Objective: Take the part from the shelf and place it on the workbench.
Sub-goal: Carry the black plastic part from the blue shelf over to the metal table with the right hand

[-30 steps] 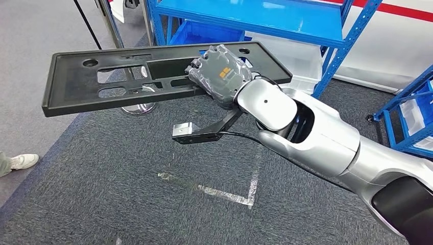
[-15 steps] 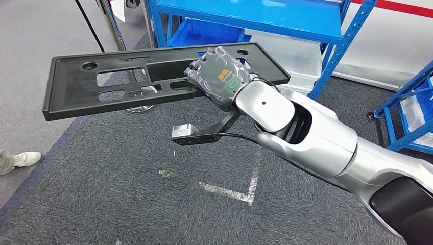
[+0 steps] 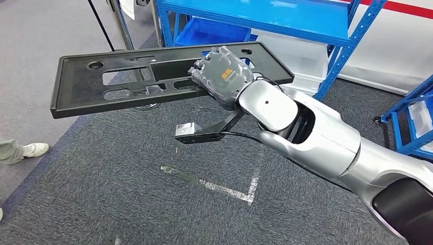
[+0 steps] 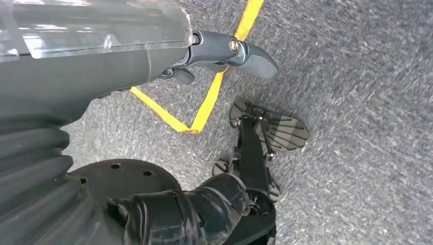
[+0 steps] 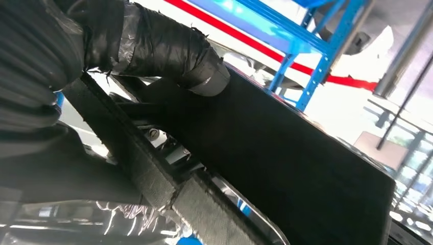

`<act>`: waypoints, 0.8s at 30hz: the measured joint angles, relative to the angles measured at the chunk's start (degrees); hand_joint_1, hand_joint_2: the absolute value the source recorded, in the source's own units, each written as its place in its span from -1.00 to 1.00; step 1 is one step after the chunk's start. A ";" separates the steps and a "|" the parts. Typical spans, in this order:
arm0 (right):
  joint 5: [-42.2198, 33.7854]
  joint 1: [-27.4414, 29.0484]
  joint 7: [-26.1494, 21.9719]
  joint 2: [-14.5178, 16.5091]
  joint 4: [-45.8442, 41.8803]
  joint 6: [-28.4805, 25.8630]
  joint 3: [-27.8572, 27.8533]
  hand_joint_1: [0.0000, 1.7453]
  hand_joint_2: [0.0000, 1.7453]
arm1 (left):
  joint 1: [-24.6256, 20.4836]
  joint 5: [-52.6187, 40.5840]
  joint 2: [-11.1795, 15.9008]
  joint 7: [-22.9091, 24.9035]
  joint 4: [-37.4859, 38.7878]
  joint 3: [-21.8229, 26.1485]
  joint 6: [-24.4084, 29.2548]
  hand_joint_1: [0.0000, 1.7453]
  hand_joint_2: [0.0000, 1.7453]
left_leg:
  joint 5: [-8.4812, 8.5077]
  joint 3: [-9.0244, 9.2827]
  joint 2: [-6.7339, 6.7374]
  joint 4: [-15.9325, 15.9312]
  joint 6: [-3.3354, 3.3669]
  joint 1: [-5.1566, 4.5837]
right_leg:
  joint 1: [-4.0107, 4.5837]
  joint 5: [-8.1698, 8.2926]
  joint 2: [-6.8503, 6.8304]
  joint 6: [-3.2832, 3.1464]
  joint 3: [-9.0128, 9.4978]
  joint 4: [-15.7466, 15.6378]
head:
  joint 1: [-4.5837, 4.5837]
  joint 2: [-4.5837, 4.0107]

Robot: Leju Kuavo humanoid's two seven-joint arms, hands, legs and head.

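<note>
A long black plastic part (image 3: 76, 97) with several cut-outs hangs level above the grey carpet, reaching out to the left. My right hand (image 3: 222, 76) grips it near its right end, with the fingers wrapped over its near edge. In the right wrist view the part's dark underside (image 5: 286, 168) runs away from the hand, and a dark taped finger (image 5: 163, 46) lies across it. My left hand (image 4: 127, 66) hangs over the floor with thumb and fingers apart and nothing in it.
A blue shelf rack (image 3: 286, 20) stands just behind the part, with a blue bin (image 3: 209, 33) and a white bin (image 3: 301, 58) low in it. Another blue rack (image 3: 413, 112) is at the right. A person's shoe (image 3: 33, 149) is at the left edge. Tape marks (image 3: 230, 191) lie on the carpet.
Most of the picture has shifted slightly to the right, so the camera has turned. The part stays level in my right hand's grip.
</note>
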 joint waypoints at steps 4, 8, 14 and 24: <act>0.23 -0.36 -0.05 0.14 0.10 -0.01 0.00 1.00 1.00 | 0.19 -0.02 0.05 -0.07 0.00 0.00 -0.03 -1.00 1.00 | -0.95 -0.78 0.71 0.96 -1.14 0.04 | -0.18 1.37 -1.89 -1.61 0.84 -2.15 | -0.28 0.00; 0.70 -0.28 -0.13 0.20 0.41 -0.02 0.01 1.00 1.00 | 0.20 -0.09 0.07 -0.22 0.00 0.00 -0.14 -1.00 1.00 | -7.52 -6.76 2.29 14.70 -0.61 -0.72 | 0.51 1.85 -3.94 -2.26 0.58 -2.60 | -0.82 0.00; 0.91 -0.30 -0.21 0.16 0.77 -0.05 0.02 1.00 1.00 | 0.14 -0.09 0.08 -0.28 0.00 -0.02 -0.24 -1.00 1.00 | -2.31 1.78 5.47 1.11 0.87 -1.81 | 1.48 1.26 -6.31 -1.58 -0.28 -0.91 | -0.80 0.00; 1.12 0.19 -0.26 0.10 1.12 0.02 0.02 1.00 1.00 | 0.20 -0.07 0.09 -0.03 0.00 -0.02 -0.21 -1.00 1.00 | -1.79 1.04 -0.11 0.74 3.06 -2.17 | 1.09 -6.63 -2.84 -0.27 -7.74 15.70 | -0.50 0.00</act>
